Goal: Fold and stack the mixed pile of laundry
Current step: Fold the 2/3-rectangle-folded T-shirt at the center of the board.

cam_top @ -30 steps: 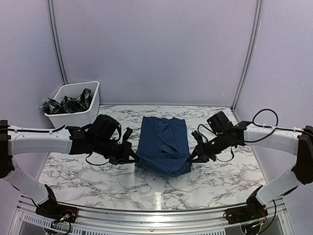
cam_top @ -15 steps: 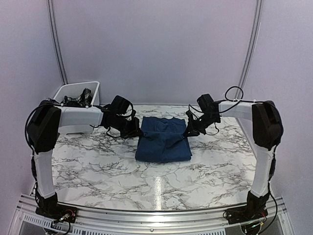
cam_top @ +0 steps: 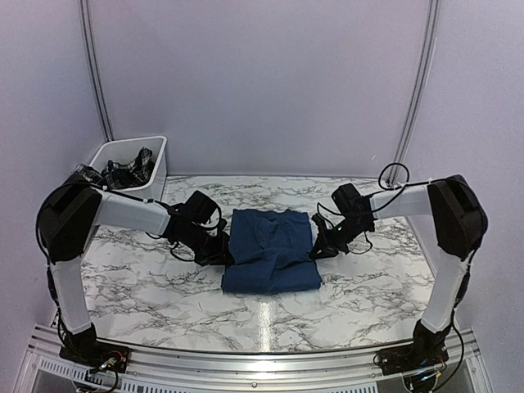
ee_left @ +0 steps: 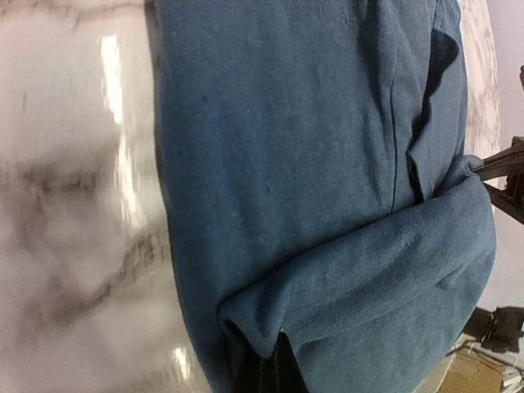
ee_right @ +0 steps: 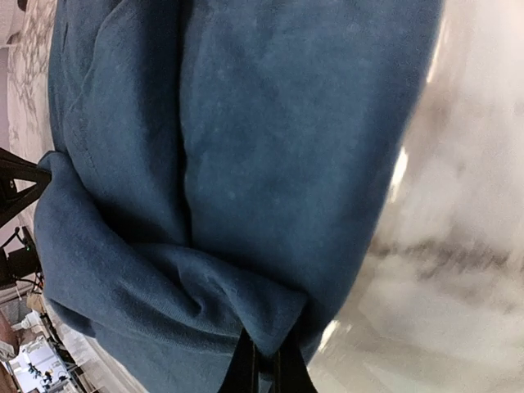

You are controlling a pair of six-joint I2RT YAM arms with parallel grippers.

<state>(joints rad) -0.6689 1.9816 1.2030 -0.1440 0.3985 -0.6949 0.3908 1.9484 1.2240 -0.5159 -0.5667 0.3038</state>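
My left fingers [ee_left: 264,372] and right fingers [ee_right: 264,367], mostly buried in cloth, pinch shut on opposite edges of the navy t-shirt [cam_top: 270,250] mid-frame; the plaid garment [cam_top: 127,170] lies half hidden in the upper-left bin [cam_top: 160,168]

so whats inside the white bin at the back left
A crumpled black-and-white plaid garment fills the white bin. Whatever lies under it, and the bin's floor, is covered and cannot be seen.
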